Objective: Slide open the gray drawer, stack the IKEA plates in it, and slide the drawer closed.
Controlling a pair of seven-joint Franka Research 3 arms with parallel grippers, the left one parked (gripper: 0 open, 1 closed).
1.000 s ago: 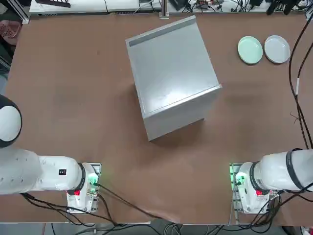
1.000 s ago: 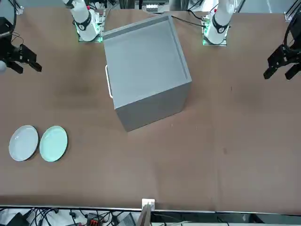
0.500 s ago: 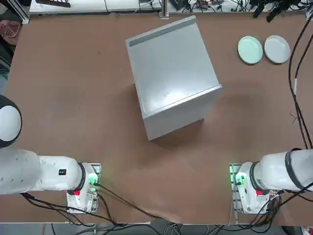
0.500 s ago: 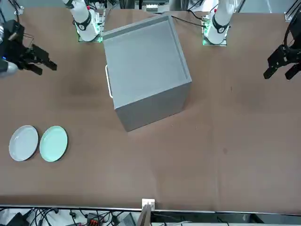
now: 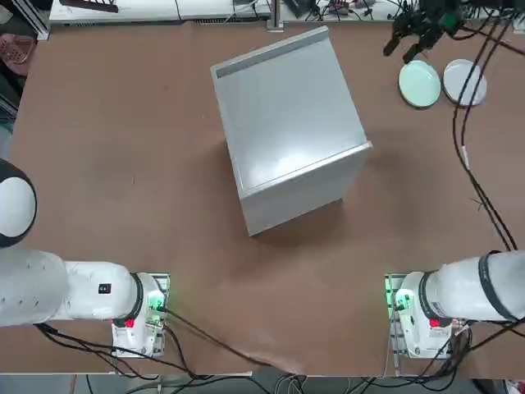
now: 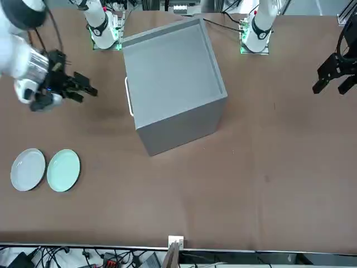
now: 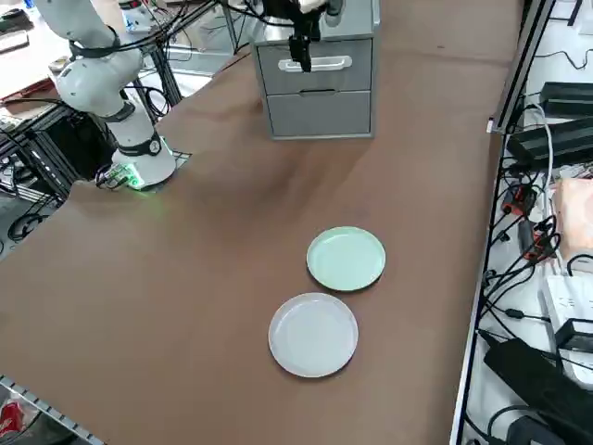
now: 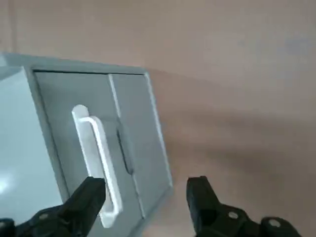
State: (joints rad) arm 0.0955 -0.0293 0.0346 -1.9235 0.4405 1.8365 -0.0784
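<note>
The gray drawer (image 7: pixel 318 68), flat-fronted with a white bar handle (image 7: pixel 315 64), sits closed in the cabinet (image 6: pixel 175 78) on the table (image 6: pixel 223 195), the right gripper (image 8: pixel 145 190) hovering near it, fingers spread apart, beyond two round plates (image 7: pixel 330 301), mint green and white.

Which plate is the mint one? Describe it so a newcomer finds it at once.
Start from the big gray cabinet on the brown table. On the side that its white drawer handle faces, two small round plates lie flat, side by side. The mint plate is the pale green one, nearer the cabinet; its neighbour is white.
</note>
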